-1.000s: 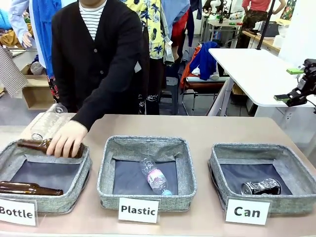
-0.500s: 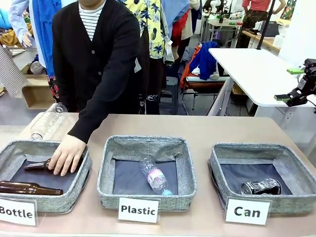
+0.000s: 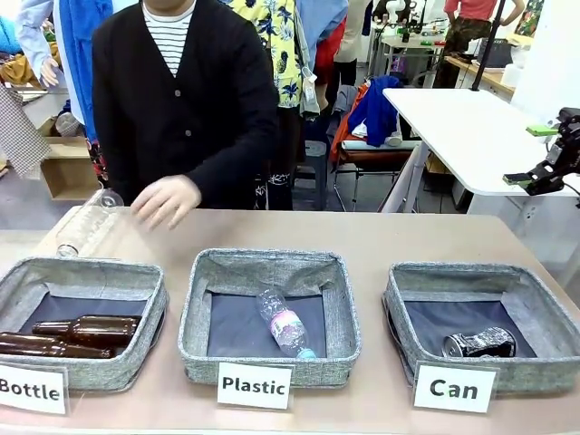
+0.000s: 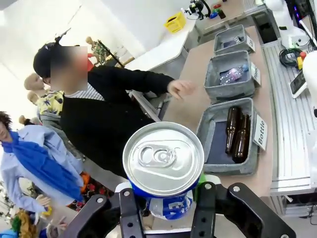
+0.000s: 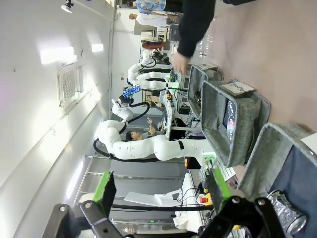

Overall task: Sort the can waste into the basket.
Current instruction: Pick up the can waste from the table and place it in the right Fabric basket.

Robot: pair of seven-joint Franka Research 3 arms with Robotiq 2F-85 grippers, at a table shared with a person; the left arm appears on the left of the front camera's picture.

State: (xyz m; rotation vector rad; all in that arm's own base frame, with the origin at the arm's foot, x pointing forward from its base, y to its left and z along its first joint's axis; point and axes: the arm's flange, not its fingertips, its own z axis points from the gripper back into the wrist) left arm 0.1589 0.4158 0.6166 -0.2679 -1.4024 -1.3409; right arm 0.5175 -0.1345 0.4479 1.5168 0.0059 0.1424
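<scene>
Within left hand grip: blue-and-white can, clamped between fingers.

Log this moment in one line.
left gripper: shut on blue can | right gripper: open, empty | crushed can: in Can basket

Front cam: person's hand is slightly blurred, fingers can be told apart. Crushed can lies low in Can basket, print too small to read. Bottle basket is clipped by the left edge, Bottle card too, and the front brown bottle runs out of frame there. R gripper is cut off at the right edge. L wrist cam: blue-and-white can shows its lid, lower body mostly hidden by its own rim and the fingers of L gripper. R wrist cam: crushed can is clipped at the bottom-right corner.
</scene>
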